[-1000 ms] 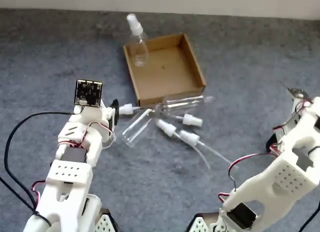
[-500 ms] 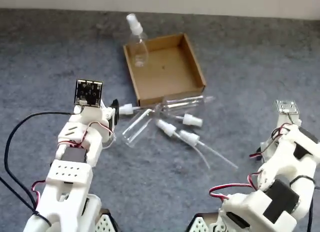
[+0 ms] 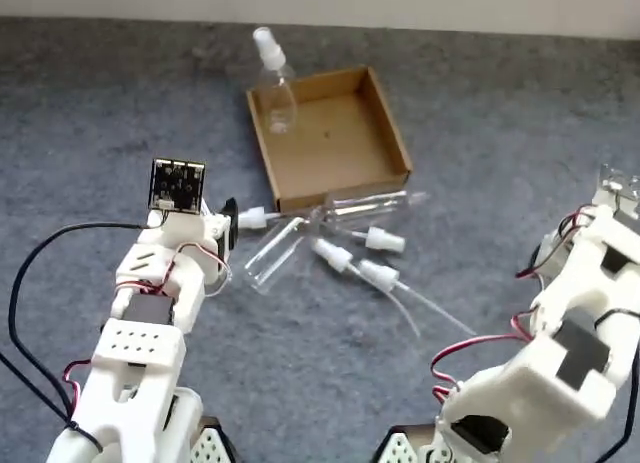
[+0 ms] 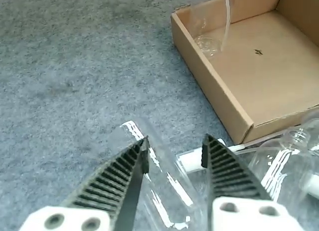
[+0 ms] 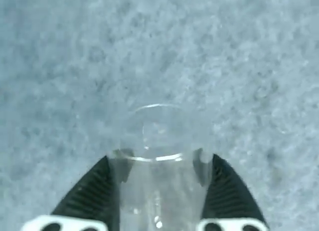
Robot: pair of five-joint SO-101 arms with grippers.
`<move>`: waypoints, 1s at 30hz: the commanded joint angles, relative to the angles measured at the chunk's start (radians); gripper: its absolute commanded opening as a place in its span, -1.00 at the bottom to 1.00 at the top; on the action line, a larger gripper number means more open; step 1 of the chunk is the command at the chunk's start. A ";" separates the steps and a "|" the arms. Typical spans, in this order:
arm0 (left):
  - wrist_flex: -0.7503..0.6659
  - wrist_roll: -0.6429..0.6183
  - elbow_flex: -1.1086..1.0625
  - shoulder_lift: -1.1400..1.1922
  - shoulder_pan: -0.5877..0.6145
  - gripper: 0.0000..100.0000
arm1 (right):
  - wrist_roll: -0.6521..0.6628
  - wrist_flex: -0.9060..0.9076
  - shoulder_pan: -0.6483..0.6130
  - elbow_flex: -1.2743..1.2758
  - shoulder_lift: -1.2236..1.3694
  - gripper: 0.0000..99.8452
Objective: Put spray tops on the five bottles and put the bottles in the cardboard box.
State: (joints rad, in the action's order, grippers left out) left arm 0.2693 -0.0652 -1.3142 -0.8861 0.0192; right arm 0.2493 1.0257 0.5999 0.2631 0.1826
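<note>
At 6 o'clock of cardboard box [image 3: 340, 190], on tabletop [image 3: 100, 103]: spray tops [image 3: 385, 241] heaped. Left pincer [image 4: 174, 150] apart, straddling lying bottle [image 4: 167, 191]; closing may roll it or nip nearby top. Right pincer [image 5: 158, 163] clamped on clear bottle [image 5: 157, 136], well off at box's 3 o'clock; slick wall may slip or twist.

One cardboard box [image 3: 345, 188]. One topped bottle [image 3: 280, 98], with one spray top [image 3: 268, 43] on it. Four loose spray tops: first loose top [image 3: 250, 219], second loose top [image 3: 385, 241], third loose top [image 3: 330, 253], fourth loose top [image 3: 378, 274]. Five white tops in all. Three bare bottles for sure: first bare bottle [image 3: 275, 253], second bare bottle [image 3: 365, 205], third bare bottle [image 5: 157, 141]. Maybe one more in the see-through pile, too hard to tell. Two robot arms: left arm [image 3: 150, 313], right arm [image 3: 575, 333]. One grey carpet [image 3: 100, 113].
</note>
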 commanded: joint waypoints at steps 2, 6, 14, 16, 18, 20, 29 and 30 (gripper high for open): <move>-0.021 0.009 0.002 0.001 -0.021 -0.68 | -0.032 0.019 -0.005 -0.096 0.010 -0.47; -0.021 0.009 0.002 0.001 -0.021 -0.68 | -0.031 0.022 -0.007 -0.096 -0.016 -0.46; -0.021 0.009 0.002 0.001 -0.021 -0.68 | 0.152 0.186 -0.022 -0.134 -0.206 -0.46; -0.021 0.009 0.002 0.001 -0.021 -0.68 | 0.293 0.217 -0.027 -0.153 -0.255 -0.46; -0.021 0.009 0.002 0.001 -0.021 -0.68 | 0.459 0.232 -0.028 -0.162 -0.285 -0.46; -0.021 0.009 0.002 0.001 -0.021 -0.68 | 0.652 0.225 -0.027 -0.162 -0.292 -0.46; -0.021 0.009 0.002 0.001 -0.021 -0.68 | 1.359 0.214 0.110 -0.160 -0.185 -0.45; -0.021 0.009 0.002 0.001 -0.022 -0.68 | 1.407 0.211 0.108 -0.160 -0.171 -0.45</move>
State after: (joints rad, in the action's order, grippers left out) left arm 0.2693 -0.0652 -1.3142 -0.8861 0.0192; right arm 1.4983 1.2421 0.6874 0.1557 0.0061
